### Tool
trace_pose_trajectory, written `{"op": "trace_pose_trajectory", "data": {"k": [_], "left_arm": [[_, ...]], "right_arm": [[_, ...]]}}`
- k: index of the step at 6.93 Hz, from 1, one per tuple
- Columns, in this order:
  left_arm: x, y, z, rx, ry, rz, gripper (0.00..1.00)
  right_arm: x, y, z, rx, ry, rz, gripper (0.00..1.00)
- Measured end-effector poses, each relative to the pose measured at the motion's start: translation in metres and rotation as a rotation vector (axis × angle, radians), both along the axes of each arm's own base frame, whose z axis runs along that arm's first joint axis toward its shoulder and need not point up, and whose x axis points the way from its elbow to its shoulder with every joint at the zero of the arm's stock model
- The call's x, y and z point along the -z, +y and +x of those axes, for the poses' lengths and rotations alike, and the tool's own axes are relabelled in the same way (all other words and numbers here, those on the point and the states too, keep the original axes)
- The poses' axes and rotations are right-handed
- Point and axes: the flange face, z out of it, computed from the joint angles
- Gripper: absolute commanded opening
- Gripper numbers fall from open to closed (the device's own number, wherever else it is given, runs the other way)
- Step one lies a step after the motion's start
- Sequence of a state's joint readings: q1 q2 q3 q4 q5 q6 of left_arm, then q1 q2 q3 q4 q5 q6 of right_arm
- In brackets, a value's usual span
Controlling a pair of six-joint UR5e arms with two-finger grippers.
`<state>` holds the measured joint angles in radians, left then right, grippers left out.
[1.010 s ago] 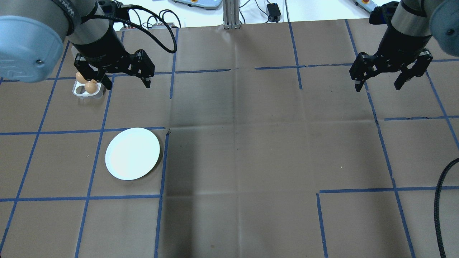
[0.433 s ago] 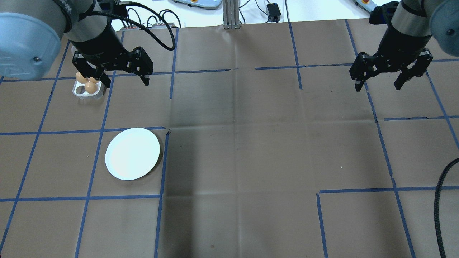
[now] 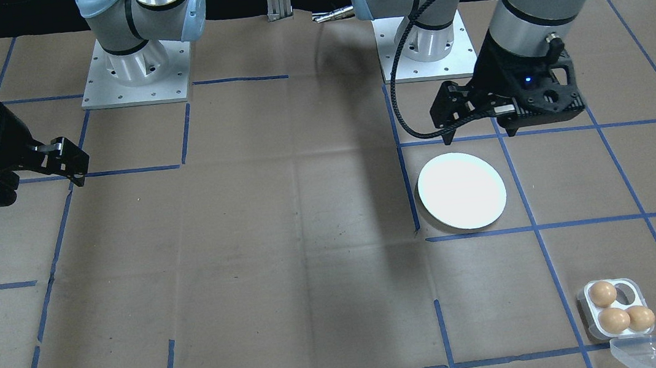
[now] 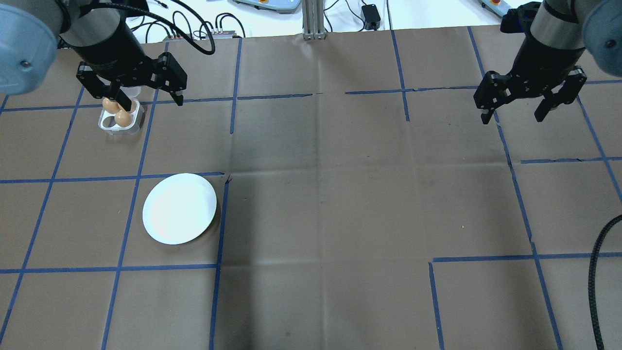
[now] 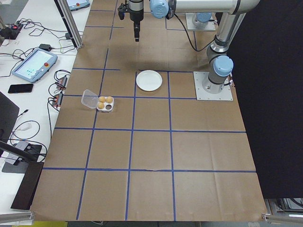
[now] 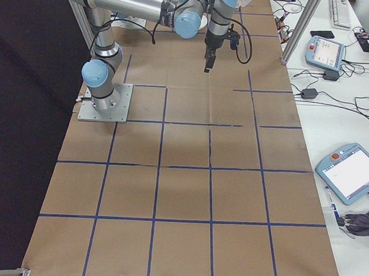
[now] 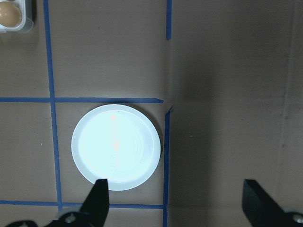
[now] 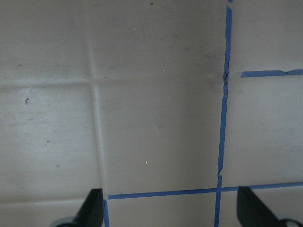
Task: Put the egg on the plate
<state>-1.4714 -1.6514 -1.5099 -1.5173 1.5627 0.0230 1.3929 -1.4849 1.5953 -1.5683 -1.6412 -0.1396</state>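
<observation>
The white plate (image 4: 180, 208) lies on the brown table, empty; it also shows as the plate (image 3: 461, 191) and appears in the left wrist view as the plate (image 7: 116, 146). Three brown eggs (image 3: 615, 319) sit in a small clear tray (image 3: 627, 293), beyond the plate in the overhead view as the eggs (image 4: 123, 118). My left gripper (image 4: 153, 103) hangs open well above the table, just right of the tray, with nothing between its fingers (image 7: 97, 198). My right gripper (image 4: 513, 118) is open and empty, far off on the right side.
The tray's clear lid (image 3: 650, 354) lies open beside it at the table's edge. Blue tape lines (image 4: 218, 228) grid the brown paper. A black cable (image 4: 595, 272) loops in at the right edge. Tablets and cables lie past the far edge.
My left gripper has shifted left and toward the far edge, ending closer to the egg tray. It stays open. The right arm, plate and eggs have not moved.
</observation>
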Motion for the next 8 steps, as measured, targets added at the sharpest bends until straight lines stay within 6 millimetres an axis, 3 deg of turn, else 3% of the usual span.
{"op": "trace_pose_trajectory", "data": {"k": [3,5,6,8], "left_arm": [[0.001,-0.035,0.103,0.006,0.001,-0.008,1.00],[0.014,-0.075,0.172,0.051,-0.010,-0.012,1.00],[0.024,-0.103,0.198,0.073,-0.017,-0.015,1.00],[0.060,-0.155,0.227,0.105,-0.010,0.000,0.99]], "right_arm": [[0.000,0.000,0.000,0.000,-0.001,0.000,1.00],[0.000,0.000,0.000,0.000,0.000,0.000,1.00],[0.000,0.000,0.000,0.000,0.000,0.000,1.00],[0.000,0.000,0.000,0.000,-0.001,0.000,1.00]]}}
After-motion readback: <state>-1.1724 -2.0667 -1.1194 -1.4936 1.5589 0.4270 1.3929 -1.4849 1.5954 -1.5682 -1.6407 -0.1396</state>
